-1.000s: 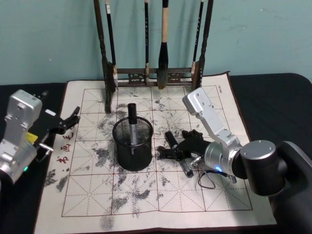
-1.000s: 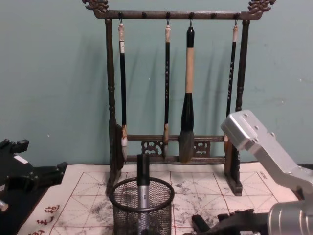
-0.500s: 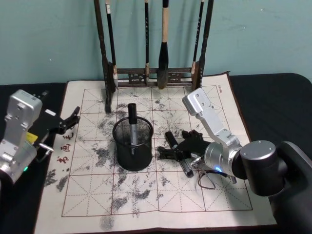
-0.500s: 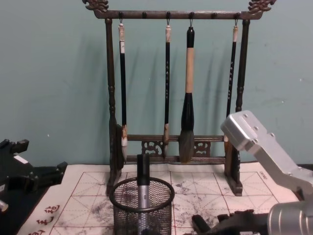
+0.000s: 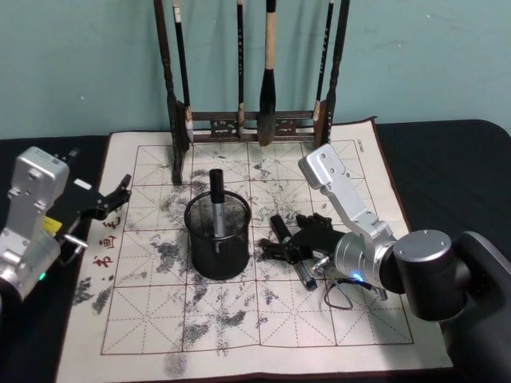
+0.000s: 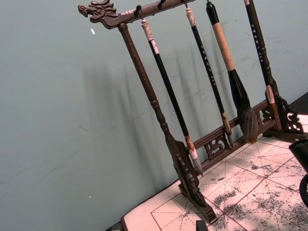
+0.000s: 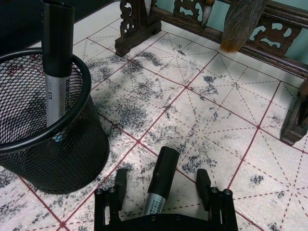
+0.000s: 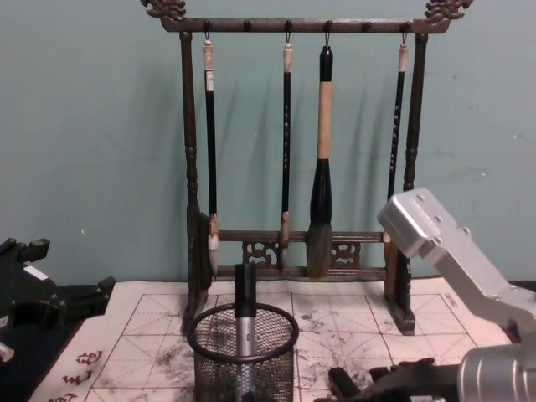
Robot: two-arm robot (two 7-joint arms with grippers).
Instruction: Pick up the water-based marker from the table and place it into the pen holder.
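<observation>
Lying on the mat at three o'clock from the pen holder, the marker runs eleven-to-five. The right gripper straddles it, fingers spread and clear of it; the left gripper idles far off at nine.

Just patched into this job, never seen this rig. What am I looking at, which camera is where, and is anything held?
This is a two-armed robot, a gripper on each arm. Pictures come from its head looking down, its chest looking across the table, and each wrist. A cream calligraphy mat with red grid lines covers the dark table; a tall dark wooden brush rack stands at the back. A small round black wire-mesh pen holder has one black-capped grey marker standing in it. A second such marker lies on the mat right of it, inside the open right gripper, not yet gripped. The left gripper sits open by the mat's left edge. Nothing is held.
</observation>
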